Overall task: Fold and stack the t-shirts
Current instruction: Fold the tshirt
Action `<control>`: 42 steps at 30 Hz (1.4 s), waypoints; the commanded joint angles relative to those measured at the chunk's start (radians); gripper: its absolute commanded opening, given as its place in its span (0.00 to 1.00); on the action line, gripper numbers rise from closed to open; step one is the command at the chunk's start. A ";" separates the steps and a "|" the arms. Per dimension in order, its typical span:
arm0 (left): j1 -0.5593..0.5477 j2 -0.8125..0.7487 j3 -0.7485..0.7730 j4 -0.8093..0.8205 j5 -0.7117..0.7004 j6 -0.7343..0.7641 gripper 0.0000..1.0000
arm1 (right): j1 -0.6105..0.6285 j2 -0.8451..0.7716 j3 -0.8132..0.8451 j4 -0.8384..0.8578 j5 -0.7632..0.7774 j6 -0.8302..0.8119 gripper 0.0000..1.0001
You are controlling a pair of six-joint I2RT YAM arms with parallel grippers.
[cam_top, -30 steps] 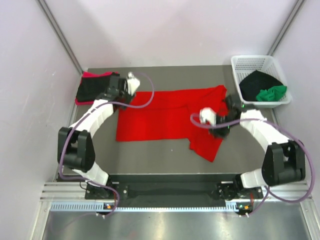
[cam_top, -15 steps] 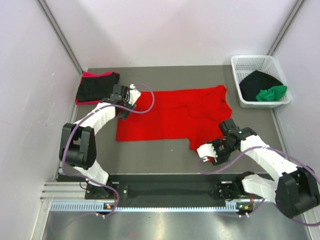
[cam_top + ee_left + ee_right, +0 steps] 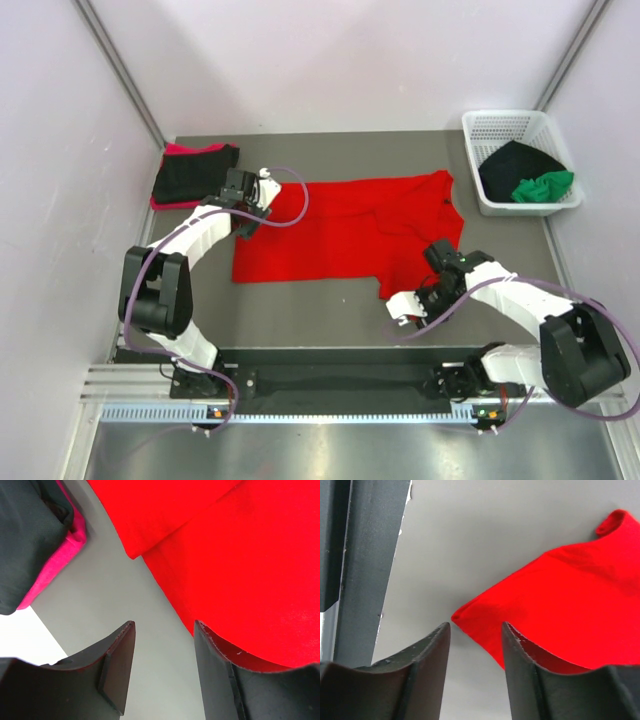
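Left hand (image 3: 164,632): released, fingers spread, nothing between them. It sits low at the left edge of the bright red t-shirt (image 3: 330,230). In the wrist view one finger overlaps the shirt's hem and the other is over bare table (image 3: 300,310). I can't tell if either finger touches cloth.

Right hand (image 3: 475,627): also released, not gripping anything. It's at the red shirt's near right corner, and the corner tip lies just ahead of the gap between my fingers, not inside it.

Red shirt: spread on the table and mostly flat. The right part is rumpled with a layer folded over. The left wrist view also shows a flap folded over at the far left corner.

Containers:
- White lattice basket (image 3: 500,125): beyond and right of the red shirt, apart from it.
- Inside it is a bundled black t-shirt (image 3: 512,165), filling most of the floor.
- A crumpled green t-shirt (image 3: 545,187) sits against the black bundle, on the side away from the red shirt. Neither one is folded.

Stack: beyond the red shirt's far left corner, a folded black t-shirt (image 3: 192,175) lies on top of a pinkish red t-shirt (image 3: 180,150). Pink shows along the stack's edges. A strip of bare table separates the stack from the red shirt, and my left hand is near that strip.
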 commanded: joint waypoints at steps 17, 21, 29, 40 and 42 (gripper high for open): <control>0.004 -0.013 0.059 0.033 -0.027 0.031 0.56 | 0.042 0.057 0.016 -0.011 0.001 0.015 0.33; 0.006 -0.030 0.050 0.019 -0.039 0.051 0.56 | 0.041 0.052 0.019 -0.025 0.007 0.052 0.18; 0.024 -0.189 -0.029 -0.131 0.060 0.240 0.53 | 0.022 -0.064 0.044 -0.077 0.051 0.139 0.00; 0.042 -0.281 -0.159 -0.380 0.295 0.545 0.56 | 0.018 -0.040 0.136 -0.011 0.119 0.321 0.00; 0.047 -0.247 -0.142 -0.407 0.314 0.529 0.57 | 0.019 -0.023 0.150 -0.005 0.122 0.331 0.00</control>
